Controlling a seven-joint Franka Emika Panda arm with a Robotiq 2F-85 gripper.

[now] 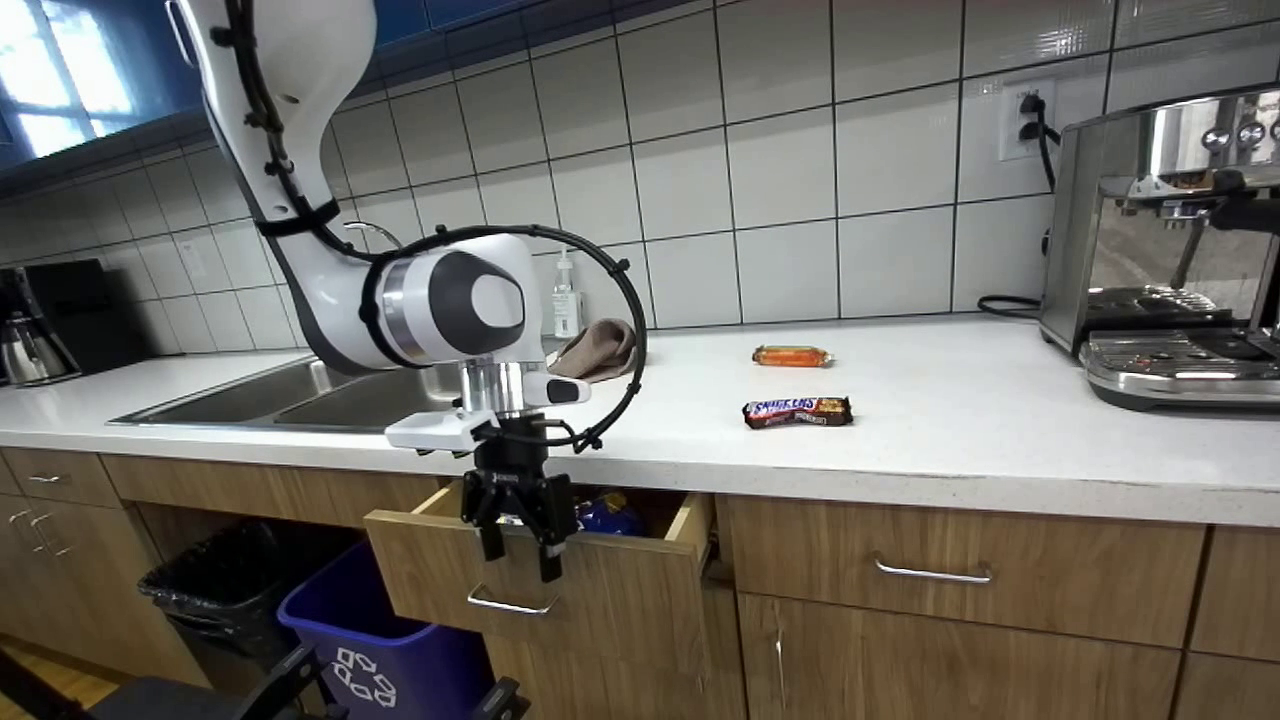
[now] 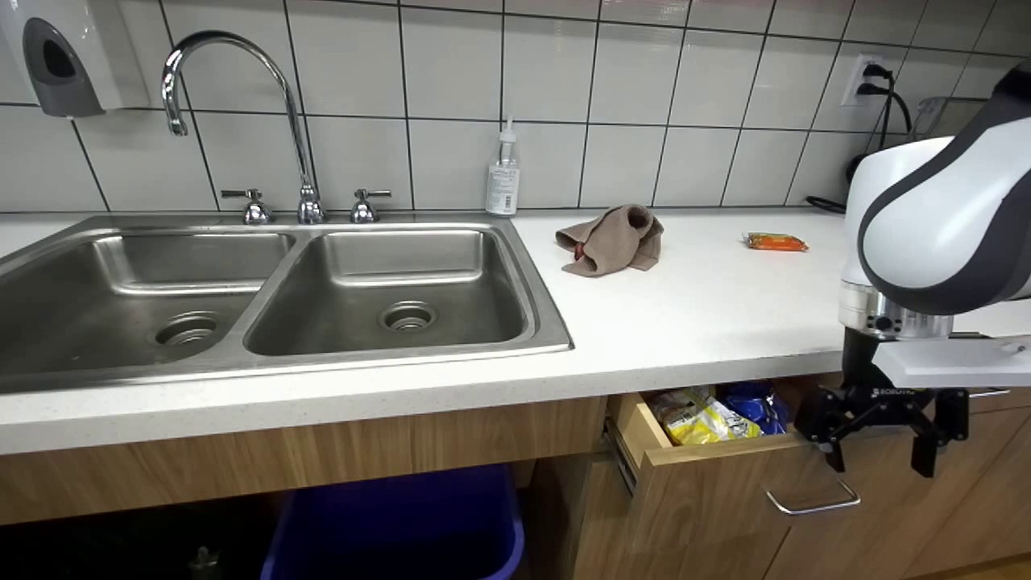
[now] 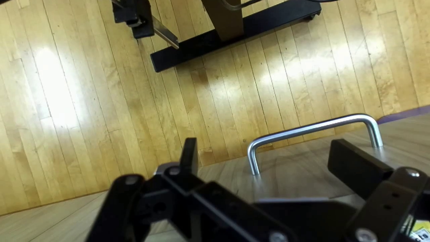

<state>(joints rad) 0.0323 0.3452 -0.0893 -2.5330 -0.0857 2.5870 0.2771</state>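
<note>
My gripper (image 1: 521,556) is open and empty, pointing down by the front panel of a partly open wooden drawer (image 1: 620,590). It also shows in an exterior view (image 2: 880,465) and in the wrist view (image 3: 264,154). The drawer's silver handle (image 1: 510,606) is below the fingertips and apart from them; in the wrist view the handle (image 3: 309,129) shows beyond the fingers. A yellow packet (image 2: 701,423) and a blue packet (image 2: 757,405) lie inside the drawer. A Snickers bar (image 1: 797,412) and an orange wrapped bar (image 1: 791,356) lie on the counter.
The white counter edge (image 1: 900,485) overhangs the drawer. A brown cloth (image 2: 616,242), a soap bottle (image 2: 503,177) and a double sink (image 2: 540,322) are nearby. A coffee machine (image 1: 1180,250) stands on the counter. A blue recycling bin (image 1: 400,670) and a black bin (image 1: 215,590) are below.
</note>
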